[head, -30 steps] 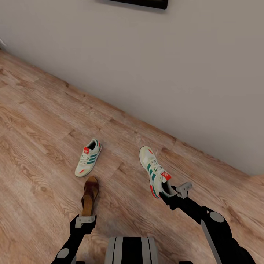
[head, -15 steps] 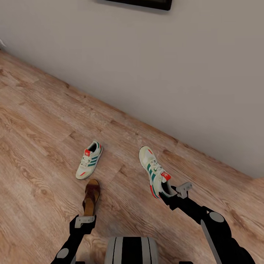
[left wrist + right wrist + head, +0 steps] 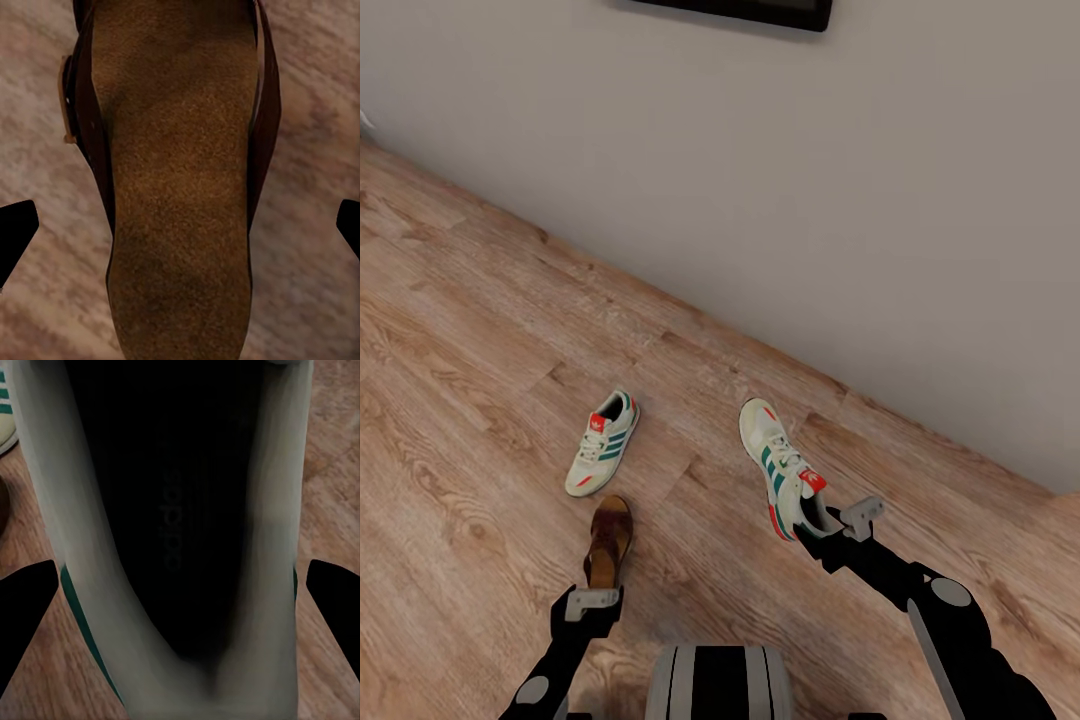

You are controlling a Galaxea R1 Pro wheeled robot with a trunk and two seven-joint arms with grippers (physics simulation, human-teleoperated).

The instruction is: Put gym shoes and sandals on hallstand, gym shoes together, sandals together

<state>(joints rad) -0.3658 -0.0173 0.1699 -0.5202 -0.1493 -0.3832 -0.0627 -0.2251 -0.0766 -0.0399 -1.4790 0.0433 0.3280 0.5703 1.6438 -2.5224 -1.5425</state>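
Head view: gym shoe is held heel-end in right hand, second gym shoe lies on corridor floor | left wrist: sandal is straddled by left hand, grip unclear; stiff sole judged best hold | right wrist: light shoe's padded collar is judged compressible.

L gripper: sandal directly ahead, its sole lying between the fingers. Beyond that, a sneaker on the floor; bare planks either side. R gripper: held sneaker blocks fwd; wall past it.
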